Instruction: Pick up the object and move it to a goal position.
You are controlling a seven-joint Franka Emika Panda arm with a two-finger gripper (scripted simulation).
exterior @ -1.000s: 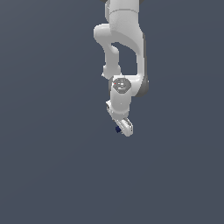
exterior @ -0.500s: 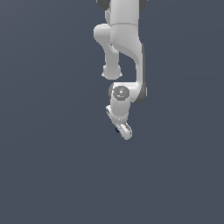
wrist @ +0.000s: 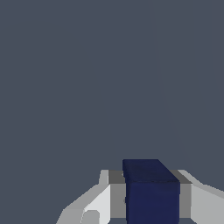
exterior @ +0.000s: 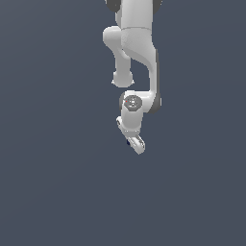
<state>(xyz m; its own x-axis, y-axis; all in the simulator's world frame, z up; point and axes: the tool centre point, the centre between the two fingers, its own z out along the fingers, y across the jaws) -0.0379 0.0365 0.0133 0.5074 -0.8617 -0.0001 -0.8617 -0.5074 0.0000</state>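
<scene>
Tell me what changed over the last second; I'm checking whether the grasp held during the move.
The arm shifted slightly lower, carrying the end effector with it. The dark navy-blue block is only now between the fingers; nothing was released. The plain grey background looks unchanged.

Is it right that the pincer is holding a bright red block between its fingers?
Not quite. The pincer does hold a block between its fingers, but the block is dark navy blue, not bright red. The wrist view shows this plainly; in the exterior view only a dark speck shows at the pincer.
</scene>
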